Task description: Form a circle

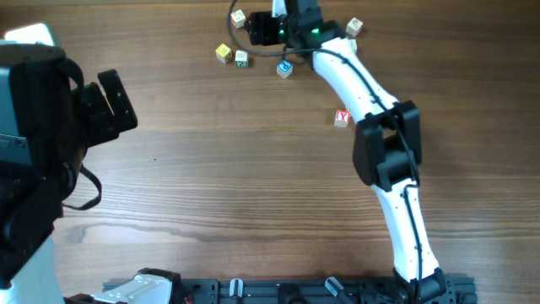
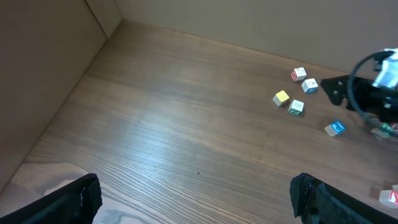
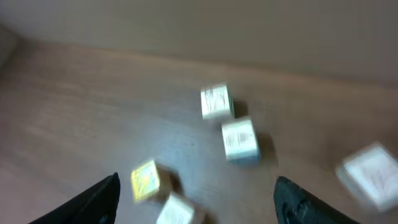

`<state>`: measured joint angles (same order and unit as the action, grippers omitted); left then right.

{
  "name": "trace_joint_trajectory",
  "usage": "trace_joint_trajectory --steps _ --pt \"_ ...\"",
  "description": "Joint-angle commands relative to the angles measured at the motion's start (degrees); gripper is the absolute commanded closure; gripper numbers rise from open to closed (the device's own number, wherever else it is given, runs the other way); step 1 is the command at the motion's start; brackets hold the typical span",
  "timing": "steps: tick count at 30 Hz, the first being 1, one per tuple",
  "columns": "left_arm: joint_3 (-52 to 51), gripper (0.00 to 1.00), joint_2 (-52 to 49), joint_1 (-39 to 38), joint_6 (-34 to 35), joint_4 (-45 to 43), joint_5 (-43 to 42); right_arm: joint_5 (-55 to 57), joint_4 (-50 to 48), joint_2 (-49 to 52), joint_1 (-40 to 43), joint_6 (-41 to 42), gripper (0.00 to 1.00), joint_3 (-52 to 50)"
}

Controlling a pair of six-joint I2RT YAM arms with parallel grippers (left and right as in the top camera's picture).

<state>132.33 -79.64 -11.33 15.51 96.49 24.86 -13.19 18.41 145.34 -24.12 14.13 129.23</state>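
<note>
I count five cubes in the circle (image 2: 296, 107), one seemingly hidden overhead beneath my right gripper (image 3: 198, 186), spread and empty, two stray cubes (image 1: 341, 118) nearby, my left gripper (image 2: 196, 186) spread wide.

the wood-grain table (image 1: 211, 169) bore a loose cluster of letter cubes (image 1: 241, 59) near its far edge, among them a yellow cube (image 1: 223, 53), a blue-printed cube (image 1: 284, 68) and a red-printed cube (image 1: 239, 18). a red y cube (image 1: 342, 118) lay well apart, and a lone pale cube (image 1: 353, 27) sat near the far edge.

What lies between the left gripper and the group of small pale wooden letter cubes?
Only bare wooden table separates left gripper from cubes, per left wrist view.
</note>
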Motion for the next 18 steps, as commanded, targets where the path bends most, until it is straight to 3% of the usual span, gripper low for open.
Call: trace_joint_trajectory --steps 1,8,18 --pt "0.0 0.00 0.0 0.3 -0.1 0.0 0.7 4.5 -5.4 5.9 -1.0 -3.3 0.20 1.2" --pt "0.0 0.00 0.0 0.3 -0.1 0.0 0.7 7.5 -17.6 13.6 -1.1 -3.2 0.21 1.2" --pt "0.0 0.00 0.0 0.3 -0.1 0.0 0.7 8.8 -23.1 16.6 -1.1 -3.7 0.32 1.2"
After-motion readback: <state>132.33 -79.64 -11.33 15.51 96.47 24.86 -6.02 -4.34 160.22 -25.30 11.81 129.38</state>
